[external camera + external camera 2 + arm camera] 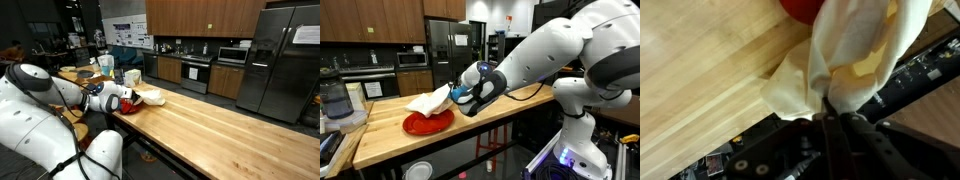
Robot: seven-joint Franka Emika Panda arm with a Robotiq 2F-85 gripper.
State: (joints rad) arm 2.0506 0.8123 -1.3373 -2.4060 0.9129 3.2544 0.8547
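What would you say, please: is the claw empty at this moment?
No, the claw is shut on a white cloth, which bunches up from its pinched tips above the wooden counter.

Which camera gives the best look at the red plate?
An exterior view: there the red plate lies nearly whole, rim plain, beneath the cloth. In an exterior view the plate is only a red sliver; the wrist view catches just its edge.

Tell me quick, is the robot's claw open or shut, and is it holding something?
The gripper is shut, pinching the cream cloth over the red plate.
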